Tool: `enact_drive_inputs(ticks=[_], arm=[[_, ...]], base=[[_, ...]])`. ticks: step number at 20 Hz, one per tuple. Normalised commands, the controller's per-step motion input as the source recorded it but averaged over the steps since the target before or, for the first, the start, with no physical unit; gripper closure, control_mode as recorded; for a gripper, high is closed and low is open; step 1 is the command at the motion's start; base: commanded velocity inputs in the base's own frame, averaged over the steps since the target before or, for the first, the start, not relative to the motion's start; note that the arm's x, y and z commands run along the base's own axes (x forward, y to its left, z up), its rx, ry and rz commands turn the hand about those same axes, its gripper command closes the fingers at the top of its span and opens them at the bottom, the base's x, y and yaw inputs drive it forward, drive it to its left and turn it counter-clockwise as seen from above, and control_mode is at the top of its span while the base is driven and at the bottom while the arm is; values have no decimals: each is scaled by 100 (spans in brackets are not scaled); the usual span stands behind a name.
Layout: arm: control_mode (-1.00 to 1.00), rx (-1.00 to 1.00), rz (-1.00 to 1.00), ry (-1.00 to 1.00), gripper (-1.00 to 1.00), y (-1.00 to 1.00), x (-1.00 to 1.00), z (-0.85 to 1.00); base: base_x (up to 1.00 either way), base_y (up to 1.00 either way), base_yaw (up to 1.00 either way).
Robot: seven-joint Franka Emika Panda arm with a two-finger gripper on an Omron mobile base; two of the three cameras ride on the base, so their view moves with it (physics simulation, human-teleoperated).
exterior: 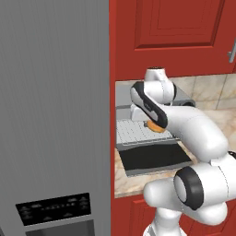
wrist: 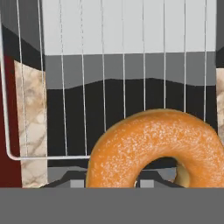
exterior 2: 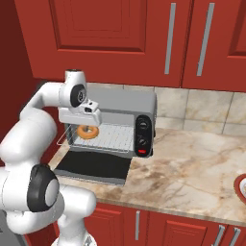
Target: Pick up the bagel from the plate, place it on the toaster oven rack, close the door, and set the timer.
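Note:
My gripper points down over the pulled-out toaster oven rack, shut on the bagel, a golden-orange ring. The bagel hangs over the rack's front part, near its left end in the right base view; whether it touches the wires I cannot tell. In the hand view the bagel sits low and close, with the rack's wires and the dark glass below it. The door lies folded down flat in front of the grey oven. An edge of the plate shows at far right.
The oven's dark control panel carries two knobs and a red button. Red cabinets hang above and sit below the marble counter. A tall grey fridge stands to the left of the oven.

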Motion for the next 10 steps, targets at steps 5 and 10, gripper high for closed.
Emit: enact_drive_inputs(ticks=[5,10], arm=[[-100,0,0,0,100,0,38,-30],[-100,0,0,0,100,0,34,-29]], base=[[0,0,0],[0,0,0]])
